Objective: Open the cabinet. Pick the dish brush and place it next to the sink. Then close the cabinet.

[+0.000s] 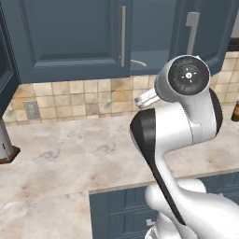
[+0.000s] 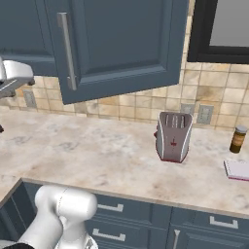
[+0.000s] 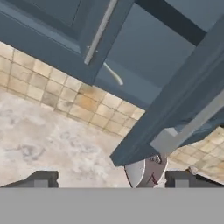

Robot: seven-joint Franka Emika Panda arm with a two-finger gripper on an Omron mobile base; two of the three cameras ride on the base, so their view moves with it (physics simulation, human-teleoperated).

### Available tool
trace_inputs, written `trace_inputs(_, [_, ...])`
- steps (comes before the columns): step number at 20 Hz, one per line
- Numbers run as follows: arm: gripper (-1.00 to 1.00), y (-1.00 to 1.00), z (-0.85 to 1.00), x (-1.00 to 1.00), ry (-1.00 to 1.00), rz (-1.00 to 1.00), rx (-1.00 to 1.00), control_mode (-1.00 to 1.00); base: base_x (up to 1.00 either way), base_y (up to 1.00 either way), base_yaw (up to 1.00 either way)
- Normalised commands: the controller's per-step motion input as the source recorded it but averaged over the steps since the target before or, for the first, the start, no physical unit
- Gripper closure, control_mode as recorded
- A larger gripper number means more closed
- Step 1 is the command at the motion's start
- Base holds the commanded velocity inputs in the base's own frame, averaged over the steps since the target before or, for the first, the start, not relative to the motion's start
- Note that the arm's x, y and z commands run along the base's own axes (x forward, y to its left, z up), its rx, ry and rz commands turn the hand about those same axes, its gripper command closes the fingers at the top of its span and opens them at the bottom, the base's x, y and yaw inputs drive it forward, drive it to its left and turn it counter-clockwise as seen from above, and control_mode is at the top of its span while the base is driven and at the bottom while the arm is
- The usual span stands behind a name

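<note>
1. The gripper (image 3: 109,179) hangs with its two fingertips (image 3: 43,178) set wide apart, and nothing lies between them.
2. Just ahead of the gripper, the cabinet (image 3: 144,52) has its right door (image 3: 175,109) swung out, and that door's lower corner sits beyond the fingertips.
3. The dish brush (image 3: 113,74) lies on the cabinet's bottom shelf, beyond the gripper and a little to its left, untouched.
4. The toaster (image 3: 146,173) stands on the counter (image 3: 48,140), partly hidden behind the door's corner.

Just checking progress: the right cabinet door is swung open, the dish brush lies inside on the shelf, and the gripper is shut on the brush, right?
Not quite. The gripper stands open and holds nothing, as the hand view shows. The dish brush does lie on the shelf inside the cabinet, and the right door is swung open.
</note>
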Motion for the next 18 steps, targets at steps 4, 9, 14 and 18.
trace_inputs(4, [-1.00,0.69,-0.07,0.90,0.09,0.00,-0.53,-1.00,0.00,0.00,0.00])
trace_inputs(9, [-1.00,0.15,-0.01,1.00,0.30,-0.02,-0.39,-1.00,0.00,0.00,0.00])
trace_inputs(14, [-1.00,-0.24,0.00,1.00,0.41,-0.09,-0.28,-1.00,0.00,0.00,0.00])
trace_inputs(18, [-1.00,-0.51,0.00,0.99,0.32,-0.05,-0.18,-1.00,0.00,0.00,0.00])
